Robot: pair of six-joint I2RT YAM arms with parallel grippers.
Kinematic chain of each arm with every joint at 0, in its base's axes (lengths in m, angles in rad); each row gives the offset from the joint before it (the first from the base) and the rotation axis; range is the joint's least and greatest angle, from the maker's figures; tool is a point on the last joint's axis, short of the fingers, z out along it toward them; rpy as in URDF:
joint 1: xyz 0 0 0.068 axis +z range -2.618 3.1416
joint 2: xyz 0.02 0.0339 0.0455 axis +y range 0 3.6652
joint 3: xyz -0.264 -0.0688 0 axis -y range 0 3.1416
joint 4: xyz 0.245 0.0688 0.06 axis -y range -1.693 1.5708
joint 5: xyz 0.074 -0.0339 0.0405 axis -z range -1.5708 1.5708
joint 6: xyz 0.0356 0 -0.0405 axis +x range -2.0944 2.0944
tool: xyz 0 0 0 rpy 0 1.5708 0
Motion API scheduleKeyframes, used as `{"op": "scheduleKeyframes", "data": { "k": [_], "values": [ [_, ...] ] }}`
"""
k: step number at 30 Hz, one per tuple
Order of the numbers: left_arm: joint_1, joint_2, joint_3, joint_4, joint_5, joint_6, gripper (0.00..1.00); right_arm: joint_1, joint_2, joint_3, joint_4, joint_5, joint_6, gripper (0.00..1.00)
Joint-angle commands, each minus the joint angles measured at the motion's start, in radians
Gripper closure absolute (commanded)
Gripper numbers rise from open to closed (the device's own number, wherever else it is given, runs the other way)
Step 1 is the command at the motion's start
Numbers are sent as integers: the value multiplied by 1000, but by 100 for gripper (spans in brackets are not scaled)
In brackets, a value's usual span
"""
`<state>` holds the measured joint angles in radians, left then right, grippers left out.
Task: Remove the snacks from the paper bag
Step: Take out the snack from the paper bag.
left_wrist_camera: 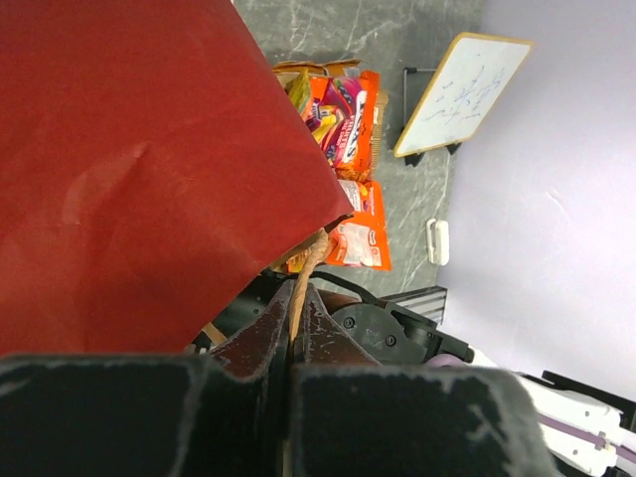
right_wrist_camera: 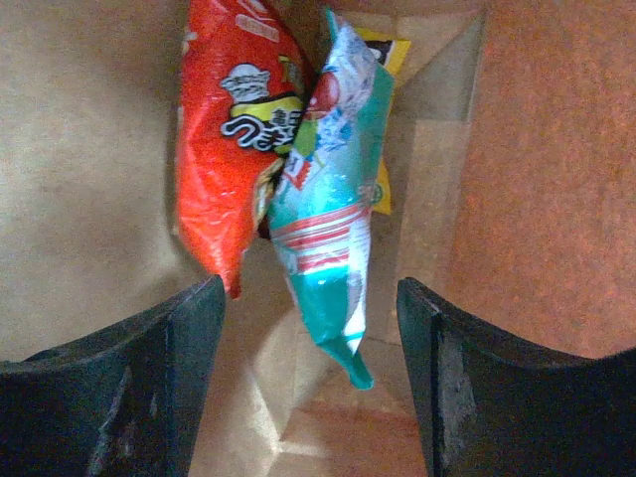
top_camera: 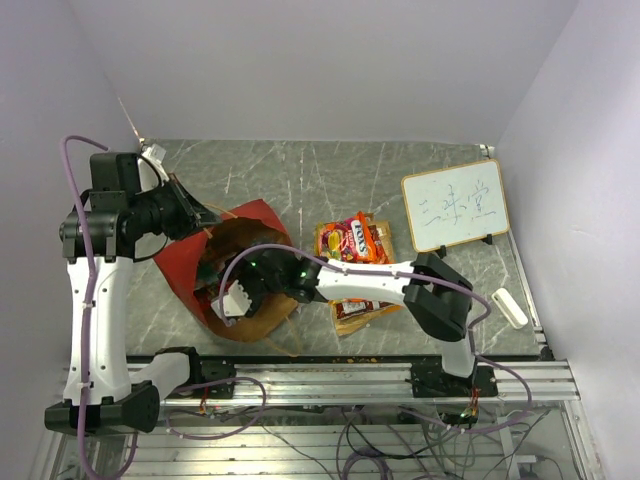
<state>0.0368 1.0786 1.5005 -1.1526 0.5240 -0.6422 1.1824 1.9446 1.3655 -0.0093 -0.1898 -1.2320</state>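
Note:
The red paper bag lies on its side at the left of the table, with its brown mouth toward the near edge. My left gripper is at its far rim. In the left wrist view it is shut on the tan twine handle, beside the red wall. My right gripper is inside the bag, open. Just ahead between its fingers hang a teal packet and a red packet, untouched. A yellow packet lies behind them. Several snacks lie outside on the table.
A tan-framed whiteboard stands at the back right. A small white object lies near the right edge. One more orange packet lies under my right forearm. The bag's kraft walls close in around my right gripper.

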Motion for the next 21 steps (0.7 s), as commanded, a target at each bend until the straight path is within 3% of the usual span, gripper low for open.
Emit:
{"op": "scheduleKeyframes", "data": {
  "k": [1, 10, 15, 18, 21],
  "values": [
    [-5, 8, 25, -5, 11, 72, 93, -6, 67, 105, -37, 28, -49, 30],
    [-5, 20, 17, -35, 38, 145, 93, -36, 253, 258, -52, 75, -71, 31],
    [-5, 53, 87, -90, 6, 198, 93, -53, 298, 299, -18, 53, -30, 36],
    [-4, 52, 93, -90, -2, 199, 93, -54, 295, 304, -22, 34, -5, 46],
    [-4, 35, 66, -65, 10, 180, 93, -54, 279, 296, -38, 28, 15, 68]
  ]
}}
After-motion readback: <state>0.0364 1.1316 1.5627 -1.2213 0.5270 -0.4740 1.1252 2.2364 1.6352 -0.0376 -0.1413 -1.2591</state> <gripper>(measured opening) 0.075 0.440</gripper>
